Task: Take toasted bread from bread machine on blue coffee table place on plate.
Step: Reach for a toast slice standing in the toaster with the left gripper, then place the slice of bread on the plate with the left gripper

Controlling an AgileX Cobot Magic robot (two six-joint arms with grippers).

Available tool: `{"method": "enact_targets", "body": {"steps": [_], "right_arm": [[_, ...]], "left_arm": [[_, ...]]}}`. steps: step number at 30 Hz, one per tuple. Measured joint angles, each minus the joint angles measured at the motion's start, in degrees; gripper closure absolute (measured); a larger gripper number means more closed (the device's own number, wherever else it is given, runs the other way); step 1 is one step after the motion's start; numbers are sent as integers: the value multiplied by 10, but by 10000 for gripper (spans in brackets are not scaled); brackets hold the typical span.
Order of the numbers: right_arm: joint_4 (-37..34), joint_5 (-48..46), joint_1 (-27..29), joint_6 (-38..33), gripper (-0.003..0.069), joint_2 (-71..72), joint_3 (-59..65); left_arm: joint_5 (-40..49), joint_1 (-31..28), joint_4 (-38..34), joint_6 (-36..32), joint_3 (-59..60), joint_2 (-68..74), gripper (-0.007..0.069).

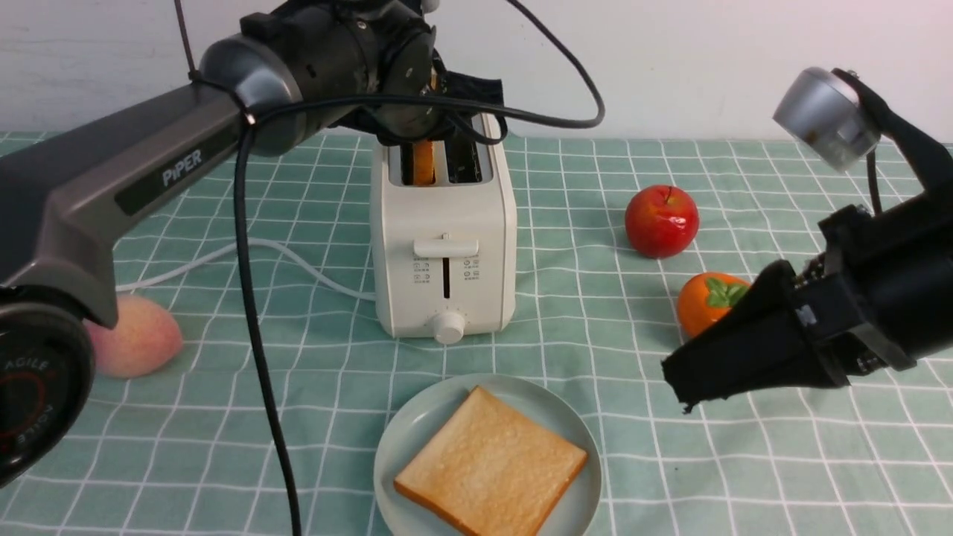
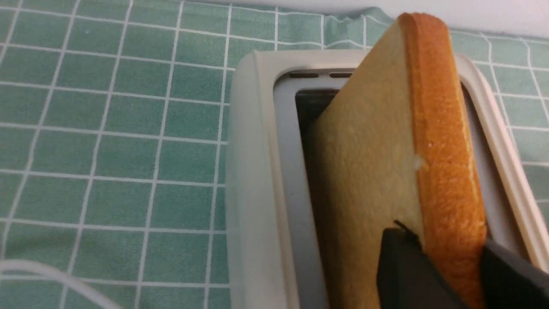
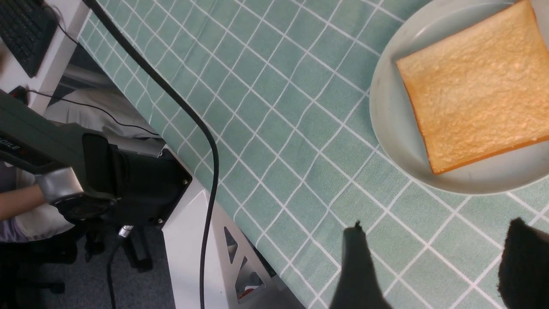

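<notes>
The left gripper (image 2: 444,240) pinches a toast slice (image 2: 373,163) (standing in the bread machine (image 1: 447,246)); the right gripper (image 3: 437,234) has its fingers spread

Smooth matt plastic bread machine (image 1: 491,223), cloth-covered blue coffee table (image 1: 744,461), glossy apple (image 1: 661,221) — rough-crumbed toasted bread (image 1: 491,461)

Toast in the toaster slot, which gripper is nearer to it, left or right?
Left. The left gripper grips that toast on top of the bread machine; the right gripper hovers open, well apart, beside the plate.
</notes>
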State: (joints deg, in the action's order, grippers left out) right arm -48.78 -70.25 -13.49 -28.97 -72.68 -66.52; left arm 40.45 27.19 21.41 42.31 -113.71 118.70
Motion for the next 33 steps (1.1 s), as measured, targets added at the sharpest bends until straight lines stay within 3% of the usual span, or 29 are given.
{"method": "enact_targets", "body": {"steps": [10, 14, 20, 25, 28, 33], "right_arm": [[0, 0, 0, -30, 227, 0, 0], [0, 0, 0, -51, 227, 0, 0], [0, 5, 0, -58, 227, 0, 0], [-3, 16, 0, -58, 227, 0, 0], [-8, 17, 0, -58, 227, 0, 0], [-13, 17, 0, -58, 227, 0, 0]], "left_arm": [[119, 0, -13, -152, 9, -188, 533], [143, -1, -53, -209, 87, -288, 533], [151, -1, -203, -297, 272, -385, 533], [99, -1, -376, -335, 418, -364, 533], [50, -1, -499, -371, 464, -322, 533], [5, -1, -620, -434, 475, -246, 533]]}}
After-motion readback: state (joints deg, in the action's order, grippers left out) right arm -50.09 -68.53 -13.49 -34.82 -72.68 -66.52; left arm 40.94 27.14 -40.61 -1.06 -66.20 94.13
